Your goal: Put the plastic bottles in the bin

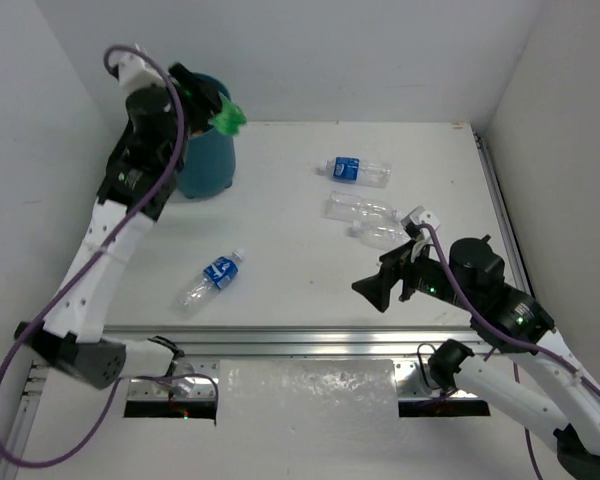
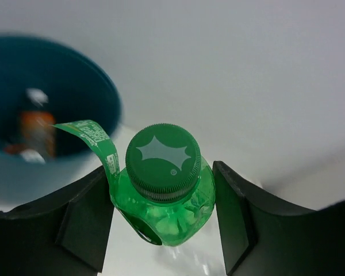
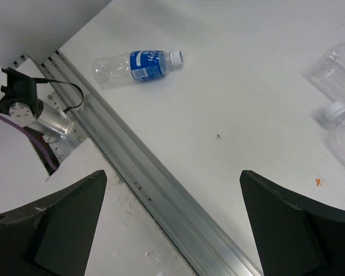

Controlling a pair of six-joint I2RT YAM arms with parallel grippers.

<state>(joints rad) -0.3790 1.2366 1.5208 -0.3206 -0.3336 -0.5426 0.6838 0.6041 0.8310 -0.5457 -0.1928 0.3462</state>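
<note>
Five bottles remain outside the bin, as far as the views show: four lie on the table (image 1: 280, 200) and one is in a gripper

Seen from above, going left to right:

- The bin (image 1: 205, 165) stands at about 10 o'clock on the table. The left wrist view shows an orange bottle (image 2: 37, 131) blurred inside it; there may be more, but I cannot tell
- The left gripper (image 1: 212, 105) is raised at the bin's 1 o'clock edge. Its fingers (image 2: 80, 224) pinch a green bottle (image 2: 164, 184) just below the cap, one on each side. A strip of torn label curls off the bottle's left. From the wrist, the bottle sits just right of the rim and seems not to be over the opening, though this is hard to judge
- The near blue bottle (image 1: 212, 278) lies on its side at about 8 o'clock, well apart from everything else
- The far blue bottle (image 1: 358, 170) lies at about 1 o'clock
- Two clear bottles (image 1: 370, 220) lie side by side just right of centre, close together
- The right gripper (image 1: 380, 290) hovers at about 5 o'clock with its jaws spread wide and nothing between them. It is near the clear bottles, and its camera looks down on the rail (image 3: 155, 190) at the table's near edge

By my judgement the task is under halfway: the green bottle is about to be dropped, and four more need picking up
</note>
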